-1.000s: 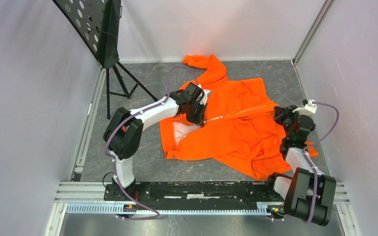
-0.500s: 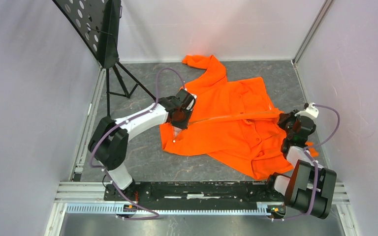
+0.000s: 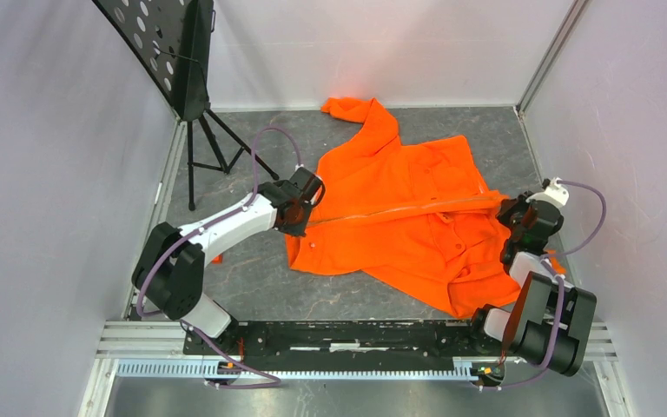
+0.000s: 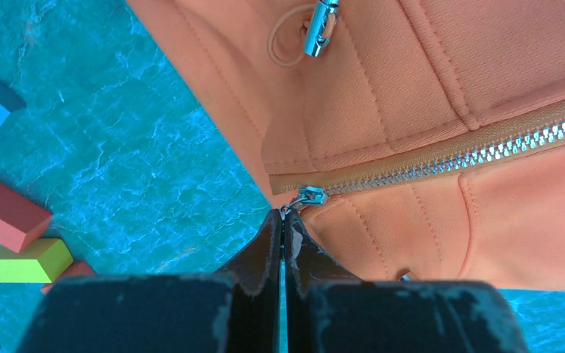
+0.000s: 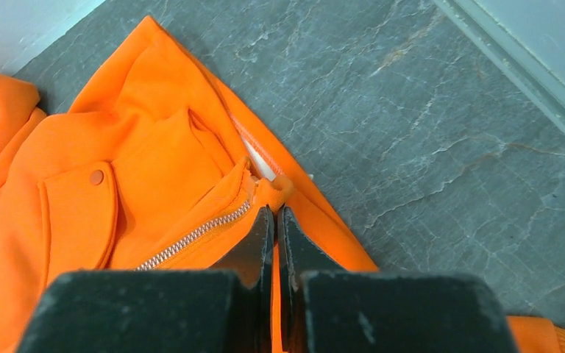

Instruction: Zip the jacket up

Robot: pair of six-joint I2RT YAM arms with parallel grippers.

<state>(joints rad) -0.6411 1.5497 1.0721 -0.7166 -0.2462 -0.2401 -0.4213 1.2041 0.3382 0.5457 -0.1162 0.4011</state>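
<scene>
Jacket (image 3: 399,234) lies right of the music stand (image 3: 193,95), its pale lining now covered. Left gripper (image 3: 302,211), pinched on the zipper slider (image 4: 307,197), has dragged it standward. Right gripper (image 3: 521,217), clamped on the hem (image 5: 268,190) farthest from the stand, anchors. Nearly zipped, I judge.

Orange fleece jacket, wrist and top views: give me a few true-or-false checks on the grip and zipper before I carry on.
1. The left gripper is shut on the silver metal zipper pull. True.
2. The right gripper hangs open above the bright orange fleece jacket. False: it is shut on the jacket's edge at the zipper's end.
3. The silver zipper teeth beyond the pull are meshed. True.
4. The jacket is folded into a neat square. False: it lies spread on the grey table, one sleeve toward the far wall.
</scene>
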